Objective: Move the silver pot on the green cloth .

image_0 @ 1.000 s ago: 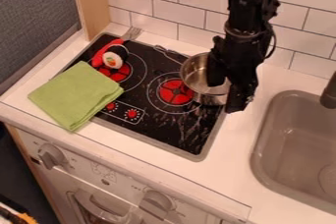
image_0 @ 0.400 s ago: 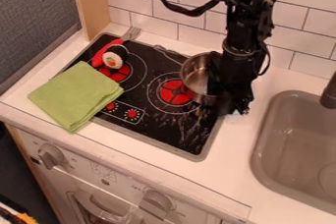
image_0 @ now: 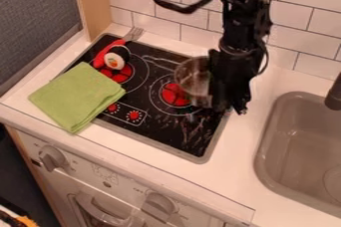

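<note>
White tiles are lining the wall behind a pale worktop. Your black gripper is hanging at the silver pot's right side; its jaws are clenching the rim. That placement is probably serving a side grasp, with the handle pointing upper left, clear of you. The pot is showing bare metal inside, where visible, beside the stovetop's right burner. Well apart, the green cloth is lying folded over the left edge, presumably serving as your landing place. Behind it, a toy sushi roll is resting near a fork. Rightward, a grey sink is sitting sunken.
</note>
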{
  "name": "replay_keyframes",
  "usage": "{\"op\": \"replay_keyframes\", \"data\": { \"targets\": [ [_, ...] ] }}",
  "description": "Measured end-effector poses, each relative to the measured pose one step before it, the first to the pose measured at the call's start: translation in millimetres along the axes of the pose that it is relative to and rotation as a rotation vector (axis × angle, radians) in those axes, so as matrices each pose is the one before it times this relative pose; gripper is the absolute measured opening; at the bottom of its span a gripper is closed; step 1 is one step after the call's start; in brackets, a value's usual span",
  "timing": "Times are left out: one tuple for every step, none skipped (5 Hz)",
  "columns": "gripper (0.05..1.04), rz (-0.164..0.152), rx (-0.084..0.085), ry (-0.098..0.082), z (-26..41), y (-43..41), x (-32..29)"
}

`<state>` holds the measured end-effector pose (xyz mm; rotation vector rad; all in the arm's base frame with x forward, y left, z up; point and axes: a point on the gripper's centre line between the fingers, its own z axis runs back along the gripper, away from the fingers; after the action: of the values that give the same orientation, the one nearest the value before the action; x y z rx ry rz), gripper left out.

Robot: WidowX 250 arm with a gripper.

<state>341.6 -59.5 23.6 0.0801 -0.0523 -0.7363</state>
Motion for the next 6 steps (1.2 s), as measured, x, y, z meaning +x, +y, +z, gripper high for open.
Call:
{"op": "replay_keyframes", "data": {
  "targets": [
    [0.078,0.004,0.0682,-0.0803,47.91,11.3,-30.5],
    [0.078,-0.009,0.0599,-0.0283,37.57,21.43,-54.08],
    [0.078,-0.0056,-0.0054,0.052,-6.54,15.34,-45.58],
    [0.078,0.0605,0.0079,0.0971,-23.04,21.14,-46.3],
    [0.078,-0.0027,-0.0028,0.0758,-24.51,5.93,-17.36],
    [0.078,0.0306,-0.0109,0.0638,-22.08,5.31,-15.8]
  ]
}}
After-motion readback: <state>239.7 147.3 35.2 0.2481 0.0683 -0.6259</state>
